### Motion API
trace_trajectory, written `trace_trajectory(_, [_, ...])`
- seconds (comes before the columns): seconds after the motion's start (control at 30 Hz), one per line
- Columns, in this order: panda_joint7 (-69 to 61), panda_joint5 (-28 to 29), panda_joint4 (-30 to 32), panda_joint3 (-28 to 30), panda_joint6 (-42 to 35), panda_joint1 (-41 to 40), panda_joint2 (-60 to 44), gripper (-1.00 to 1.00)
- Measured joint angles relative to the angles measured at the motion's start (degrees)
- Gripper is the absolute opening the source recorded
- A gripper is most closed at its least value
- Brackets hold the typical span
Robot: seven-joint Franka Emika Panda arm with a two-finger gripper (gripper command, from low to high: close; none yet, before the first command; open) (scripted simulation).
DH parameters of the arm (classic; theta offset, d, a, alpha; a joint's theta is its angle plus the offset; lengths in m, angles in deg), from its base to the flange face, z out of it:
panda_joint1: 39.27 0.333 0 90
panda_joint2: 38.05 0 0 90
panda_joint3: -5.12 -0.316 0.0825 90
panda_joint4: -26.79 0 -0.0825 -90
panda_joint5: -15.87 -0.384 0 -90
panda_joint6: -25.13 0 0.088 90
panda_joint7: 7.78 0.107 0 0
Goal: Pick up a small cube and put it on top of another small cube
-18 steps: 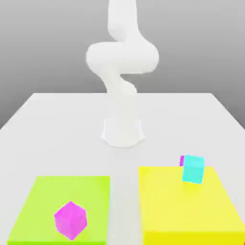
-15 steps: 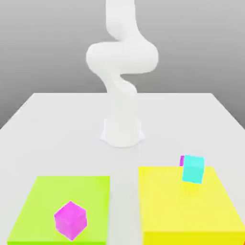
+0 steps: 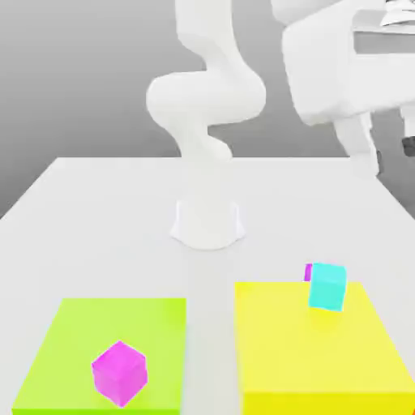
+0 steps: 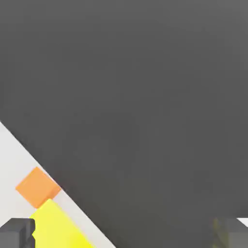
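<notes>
Cyan cube (image 3: 327, 286) — smooth, sharp-edged, tilted

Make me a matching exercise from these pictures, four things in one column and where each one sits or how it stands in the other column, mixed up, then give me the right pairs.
Column one:
1. magenta cube
2. cyan cube
3. gripper
4. arm base

Column two:
A. on the yellow pad
B. up in the air at the exterior view's right, open
C. on the green pad
D. on the white table, behind both pads

Pairs: 1-C, 2-A, 3-B, 4-D
</notes>
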Motion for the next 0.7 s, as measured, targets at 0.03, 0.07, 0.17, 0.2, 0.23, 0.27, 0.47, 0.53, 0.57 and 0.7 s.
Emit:
trace_trajectory(0.03, [-1.75, -0.02, -0.44, -0.32, 0.34, 0.78, -2.03, 0.0])
trace_trajectory(0.07, [-3.43, 0.06, -0.89, -0.61, 0.67, 1.54, -4.05, 0.0])
trace_trajectory(0.17, [-8.12, 0.88, -2.18, -1.62, 1.85, 2.79, -10.02, 0.0])
trace_trajectory(0.2, [-9.54, 1.37, -2.6, -2.0, 2.26, 3.13, -11.99, 0.0])
trace_trajectory(0.23, [-10.87, 1.99, -3.01, -2.43, 2.68, 3.45, -13.94, 0.0])
trace_trajectory(0.27, [-12.13, 2.72, -3.43, -2.84, 3.1, 3.84, -15.88, 0.0])
trace_trajectory(0.47, [-18.38, 9.18, -5.93, -4.57, 5.61, 6.97, -27.23, 0.0])
trace_trajectory(0.53, [-19.89, 11.52, -6.8, -4.61, 6.72, 8.2, -30.97, 0.0])
trace_trajectory(0.57, [-20.17, 12.09, -7.25, -4.58, 7.92, 8.51, -32.99, 0.0])
trace_trajectory(0.7, [-20.32, 12.72, -8.55, -4.45, 12.13, 8.81, -38.84, -1.0])
